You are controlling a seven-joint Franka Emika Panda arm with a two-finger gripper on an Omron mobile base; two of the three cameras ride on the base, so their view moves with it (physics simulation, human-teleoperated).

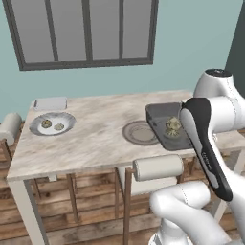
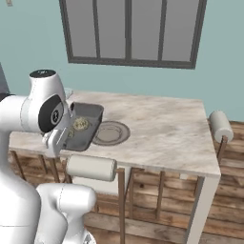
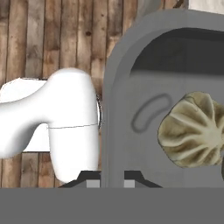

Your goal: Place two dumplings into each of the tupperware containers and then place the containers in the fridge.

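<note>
This is a rendered home kitchen or dining corner: a pale marble-look worktop (image 1: 95,143) on slim legs stands on a wooden plank floor (image 1: 91,210), against a teal wall (image 1: 191,38) with a wide dark-framed window (image 1: 86,31). Stools with padded roll backs (image 1: 158,167) are tucked in along its edges. On the worktop lie food things, namely round grey plates (image 1: 140,132), dumplings (image 1: 52,126) on one of them, and shallow food containers (image 1: 160,117), which mark it as a place for eating and preparing meals.
</note>
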